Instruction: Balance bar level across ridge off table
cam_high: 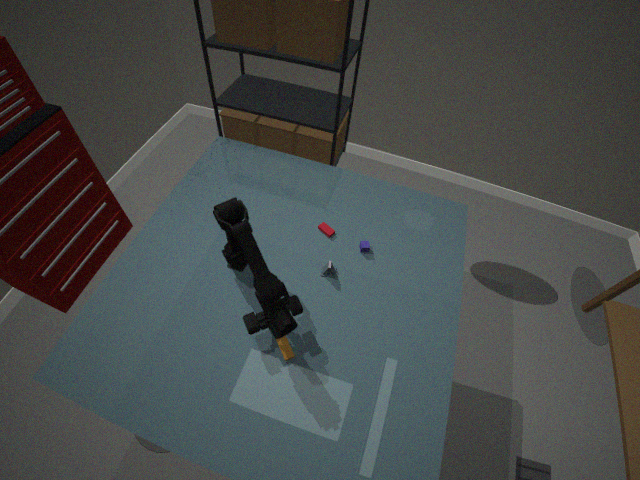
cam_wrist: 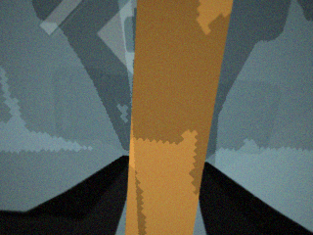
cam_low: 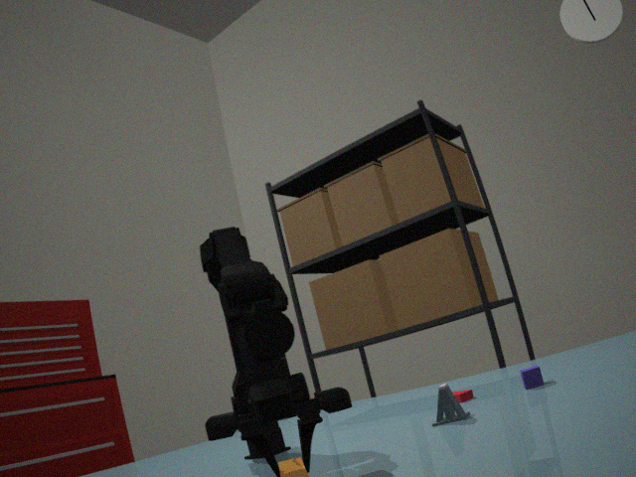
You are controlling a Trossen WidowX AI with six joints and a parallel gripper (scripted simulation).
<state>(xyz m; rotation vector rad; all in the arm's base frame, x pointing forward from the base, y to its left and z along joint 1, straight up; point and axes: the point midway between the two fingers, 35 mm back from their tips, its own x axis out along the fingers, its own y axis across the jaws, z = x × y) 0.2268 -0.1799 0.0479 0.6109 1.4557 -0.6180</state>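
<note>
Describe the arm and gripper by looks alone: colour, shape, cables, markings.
The arm is matte black throughout, built of chunky, blocky links with rounded joint housings. The gripper has a wide crossbar with rounded ends and two tapering, pointed black fingers. No cables, labels or markings are visible.

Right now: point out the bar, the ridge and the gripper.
bar [cam_wrist: 171, 122]: wrist view, mid top face.
ridge [cam_low: 449, 405]: exterior view, dark sloped side.
gripper [cam_low: 290, 451]: exterior view, between fingertips, shut on the bar.

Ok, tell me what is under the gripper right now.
The orange bar lies on the blue mat under the gripper, its fingers shut on its sides. Only one end shows from above; the arm covers the rest.
</note>
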